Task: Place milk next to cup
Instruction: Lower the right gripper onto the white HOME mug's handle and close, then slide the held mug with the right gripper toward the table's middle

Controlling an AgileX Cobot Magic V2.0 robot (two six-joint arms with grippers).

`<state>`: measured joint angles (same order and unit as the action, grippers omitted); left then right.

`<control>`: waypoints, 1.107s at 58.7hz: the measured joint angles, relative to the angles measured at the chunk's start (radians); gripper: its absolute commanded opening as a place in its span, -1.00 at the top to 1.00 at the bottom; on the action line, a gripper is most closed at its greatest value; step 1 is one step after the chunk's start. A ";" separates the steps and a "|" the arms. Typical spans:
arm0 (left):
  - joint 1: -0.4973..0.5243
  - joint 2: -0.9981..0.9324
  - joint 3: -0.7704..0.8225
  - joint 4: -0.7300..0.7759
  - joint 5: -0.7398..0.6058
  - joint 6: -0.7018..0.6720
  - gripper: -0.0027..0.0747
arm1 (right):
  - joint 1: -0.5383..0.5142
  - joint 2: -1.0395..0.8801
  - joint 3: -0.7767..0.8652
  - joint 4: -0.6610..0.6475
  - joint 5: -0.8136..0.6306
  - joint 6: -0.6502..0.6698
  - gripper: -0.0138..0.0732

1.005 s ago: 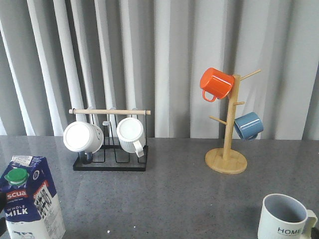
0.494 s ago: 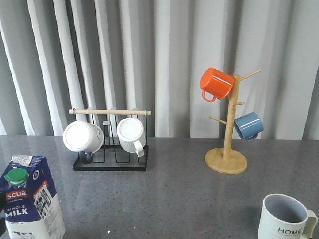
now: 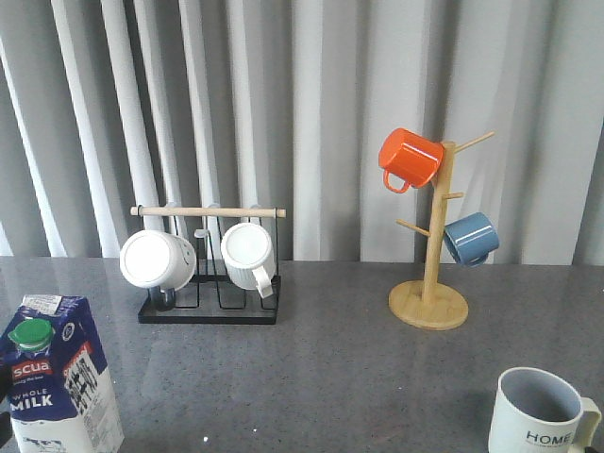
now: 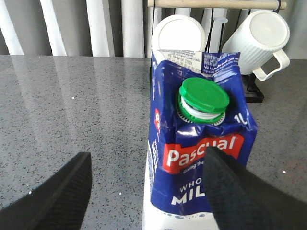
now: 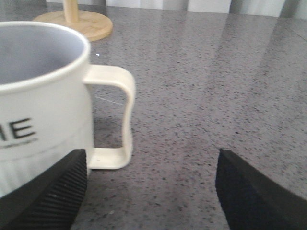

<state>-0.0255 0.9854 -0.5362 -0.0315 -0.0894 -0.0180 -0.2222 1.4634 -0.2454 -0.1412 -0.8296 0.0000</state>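
Two claws are at the near edge of the grey worktop [image 3: 340, 377], the right low and spread wide, the left higher and part open. Left claw [image 4: 146, 191] part open, one black finger [image 4: 230, 191] in front of the milk's label, the other well off to its side, not gripping. Milk [image 3: 58, 377] stands upright at the near left corner, green cap [image 4: 204, 96] on, red "Pascual" band facing the wrist camera. Right claw [image 5: 153, 191] open, fingers apart with nothing between them; the cup [image 3: 540, 411] sits just beside one finger, handle [image 5: 115, 117] turned toward the gap, "HOME" on its side. Cup at near right, so milk and cup are well apart, across the worktop's width. Farther back: black rack [image 3: 209, 274] with wooden bar holding two white mugs [image 3: 156, 260] at left; wooden mug tree [image 3: 429, 274] at right with an orange mug [image 3: 409, 159] above a blue mug [image 3: 470, 238]. Pale pleated curtain [image 3: 311, 94] behind all.
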 measured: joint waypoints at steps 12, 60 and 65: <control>0.000 0.000 0.000 0.000 0.000 0.000 -0.32 | -0.043 0.003 -0.004 -0.011 -0.016 0.000 -0.58; 0.000 0.000 0.000 0.000 0.000 0.000 -0.32 | -0.046 0.087 -0.065 -0.089 -0.068 0.023 -0.58; 0.000 0.000 0.000 0.000 0.000 0.000 -0.32 | -0.046 0.114 -0.077 -0.092 -0.073 0.032 -0.58</control>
<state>-0.0255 0.9854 -0.5362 -0.0315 -0.0894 -0.0180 -0.2685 1.5778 -0.3228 -0.2330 -0.9022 0.0316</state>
